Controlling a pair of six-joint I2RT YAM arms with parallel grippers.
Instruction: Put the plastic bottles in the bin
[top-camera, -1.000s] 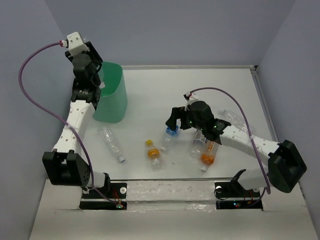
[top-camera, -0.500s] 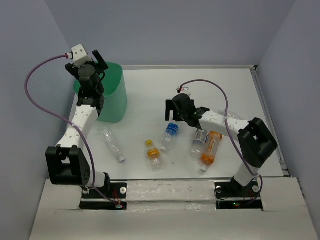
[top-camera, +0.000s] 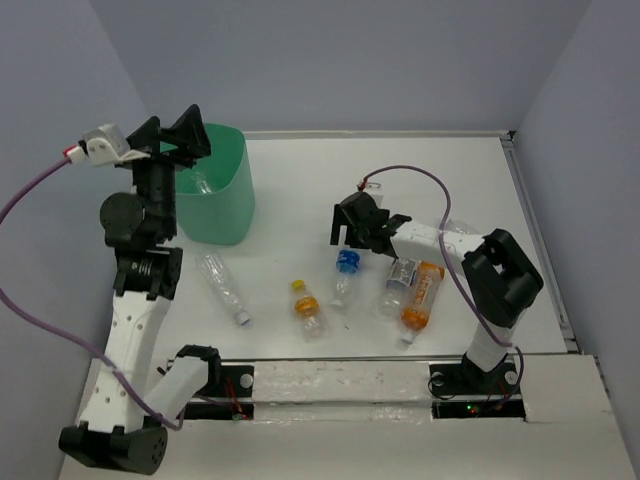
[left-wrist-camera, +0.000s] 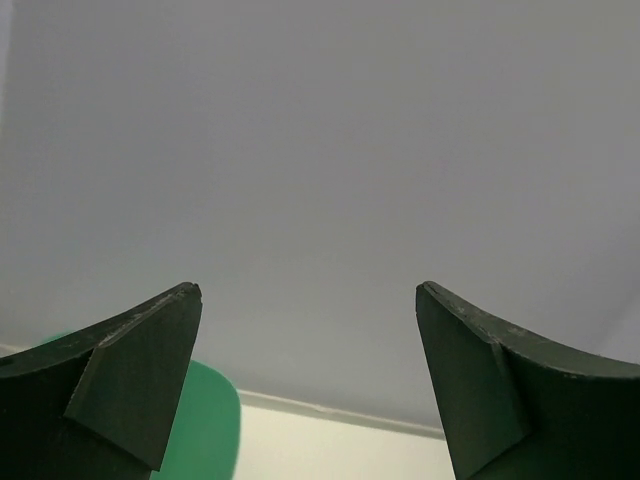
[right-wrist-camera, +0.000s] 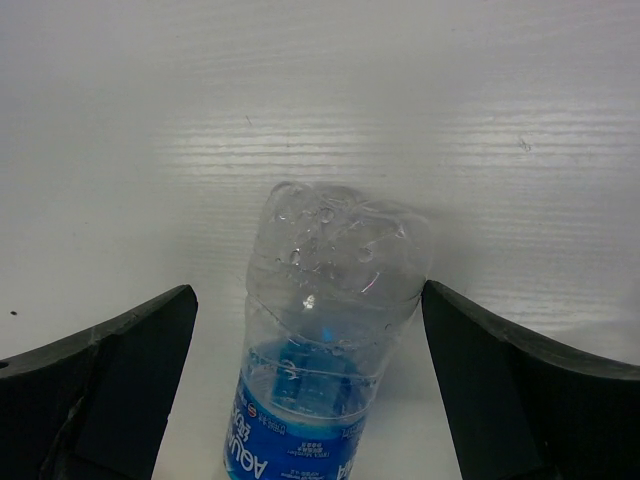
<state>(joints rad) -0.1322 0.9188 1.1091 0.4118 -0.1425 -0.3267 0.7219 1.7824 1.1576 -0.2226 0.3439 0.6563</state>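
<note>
The mint-green bin (top-camera: 225, 195) stands at the back left, with one clear bottle (top-camera: 203, 183) lying inside it. My left gripper (top-camera: 168, 136) hangs open and empty above the bin's left rim; the left wrist view shows only its gripper (left-wrist-camera: 305, 290), the wall and a bit of the bin (left-wrist-camera: 205, 425). My right gripper (top-camera: 356, 236) is open just behind a blue-labelled bottle (top-camera: 346, 270). In the right wrist view that bottle (right-wrist-camera: 325, 340) lies between the wide-open gripper (right-wrist-camera: 308, 292), its fingers (right-wrist-camera: 120, 370) apart from it. An orange-labelled bottle (top-camera: 420, 295) lies to the right.
On the table also lie a plain clear bottle (top-camera: 222, 287), a short bottle with a yellow cap (top-camera: 308, 310), another blue-labelled bottle (top-camera: 398, 283) next to the orange one, and a clear bottle (top-camera: 462, 232) behind the right arm. Grey walls close in the table.
My left gripper opened over the bin, then the arm drew back and up to the left. The right gripper moved back and left, behind the blue-labelled bottle, which shifted slightly.
</note>
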